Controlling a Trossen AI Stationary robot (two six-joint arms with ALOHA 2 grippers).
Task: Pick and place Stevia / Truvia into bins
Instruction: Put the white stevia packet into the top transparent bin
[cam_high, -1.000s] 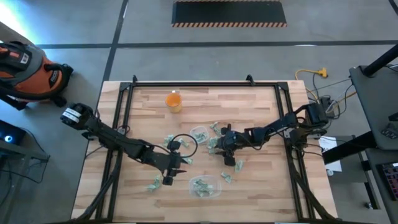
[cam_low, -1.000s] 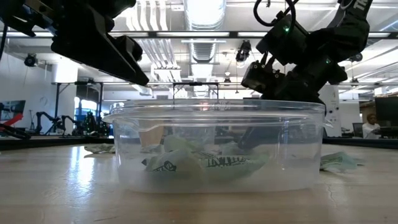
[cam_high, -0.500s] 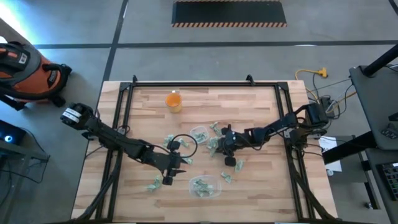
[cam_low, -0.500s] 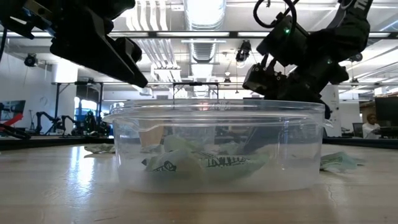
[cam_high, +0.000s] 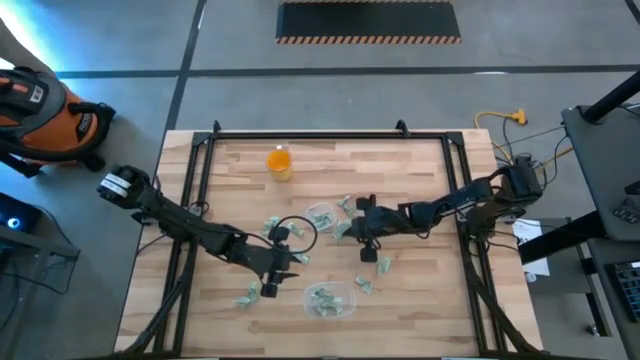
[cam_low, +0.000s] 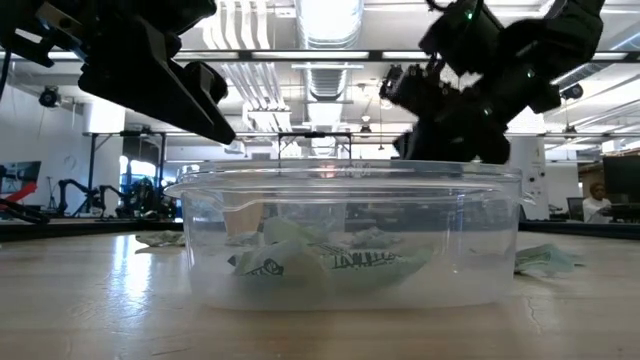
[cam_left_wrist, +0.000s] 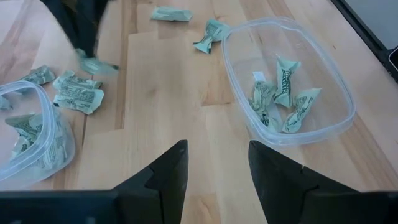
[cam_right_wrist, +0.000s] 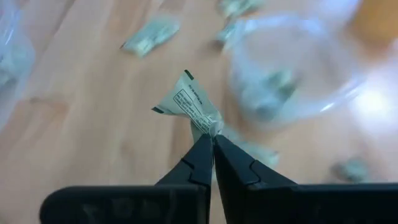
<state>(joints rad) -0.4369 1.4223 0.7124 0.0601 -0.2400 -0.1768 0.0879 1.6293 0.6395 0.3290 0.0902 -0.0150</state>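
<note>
My right gripper is shut on one pale green-and-white Stevia sachet above the table's middle, just right of the clear round cup. The larger clear tub near the front edge holds several sachets. More sachets lie flat on the wood. My left gripper hangs open above bare wood, left of the tub, with nothing between its fingers. My right gripper pinches one crumpled end of the sachet between its two fingertips. The fingers come from above, slanting toward the table's left. The sachet sticks out beyond the fingertips, lifted clear of the table.
An orange cup stands at the table's far side. Loose sachets lie around the round cup and left and right of the tub. Black rails run along the table's sides.
My right gripper has shut on a sachet and has gone up with it, so that the sachet now hangs clear of the wood.
</note>
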